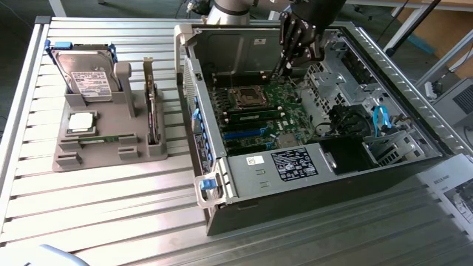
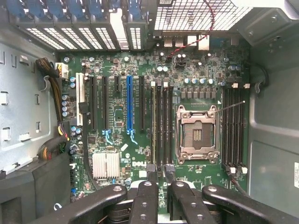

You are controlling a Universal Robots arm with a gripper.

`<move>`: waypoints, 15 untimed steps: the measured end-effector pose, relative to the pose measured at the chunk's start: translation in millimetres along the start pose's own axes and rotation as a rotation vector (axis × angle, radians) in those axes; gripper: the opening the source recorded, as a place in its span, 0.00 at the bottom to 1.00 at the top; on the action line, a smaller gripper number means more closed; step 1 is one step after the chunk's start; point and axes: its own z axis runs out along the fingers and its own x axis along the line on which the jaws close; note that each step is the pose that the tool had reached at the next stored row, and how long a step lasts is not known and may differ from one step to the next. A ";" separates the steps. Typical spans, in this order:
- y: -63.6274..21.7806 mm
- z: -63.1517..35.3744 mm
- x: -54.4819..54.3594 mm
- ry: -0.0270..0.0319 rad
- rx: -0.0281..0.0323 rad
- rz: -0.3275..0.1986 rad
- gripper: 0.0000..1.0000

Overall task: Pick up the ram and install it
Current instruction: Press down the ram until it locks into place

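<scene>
One ram [image 1: 99, 139], a thin green stick, stands on its long edge in the grey holder [image 1: 70, 162] at the exterior view's left. A second green ram [image 1: 255, 115] sits in a slot on the motherboard inside the open computer case [image 1: 210, 194]. In the wrist view this ram [image 2: 153, 123] appears edge-on beside the empty dark slots [image 2: 164, 123] and the open processor socket [image 2: 196, 133]. My gripper [image 1: 287, 64] hangs over the far end of the case, pointing down at the board. My gripper [image 2: 160, 171] is open, its black fingertips [image 2: 151, 169] a little apart with nothing between them.
The holder also carries an upright hard drive [image 1: 85, 75], a square silver processor chip [image 1: 81, 122] and a dark expansion card [image 1: 153, 111] on edge. In the case, a power supply [image 1: 296, 163], blue cables [image 1: 380, 119], drive cages and a heatsink [image 2: 105, 164] crowd the board.
</scene>
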 end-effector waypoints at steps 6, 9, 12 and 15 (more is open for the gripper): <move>0.0 0.0 0.0 0.0000 0.0000 0.000 0.19; 0.0 0.0 0.0 0.0000 0.0000 0.000 0.19; 0.0 0.0 0.0 0.0000 0.0000 0.000 0.11; 0.0 0.0 0.0 0.0000 0.0000 0.000 0.10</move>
